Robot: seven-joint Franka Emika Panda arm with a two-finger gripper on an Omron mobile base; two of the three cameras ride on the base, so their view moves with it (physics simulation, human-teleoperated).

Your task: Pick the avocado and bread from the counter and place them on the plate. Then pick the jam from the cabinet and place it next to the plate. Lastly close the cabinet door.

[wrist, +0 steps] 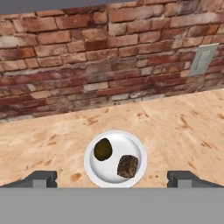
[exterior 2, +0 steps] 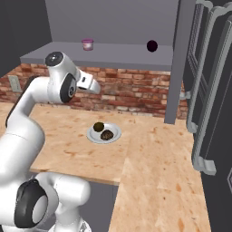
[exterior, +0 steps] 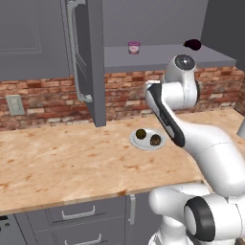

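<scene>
The beige counter (exterior: 72, 162) stretches under a dark grey cabinet (exterior: 158, 19) whose door (exterior: 88, 57) hangs open, giving access to the shelf where the pink jam jar (exterior: 134, 47) waits at 12 o'clock above the plate. The white arm (exterior: 201, 143) is raised over the counter. On the pale plate (wrist: 94, 173), the avocado (wrist: 103, 149) sits at 10 o'clock and the bread (wrist: 127, 166) at 4 o'clock, apparently already delivered. The gripper (wrist: 112, 178) hovers above, fingers spread wide and empty, likely freed for the jam.

Red brick backsplash (wrist: 87, 57) with pale wall outlet (wrist: 202, 59), grey drawers (exterior: 76, 215) below.
</scene>
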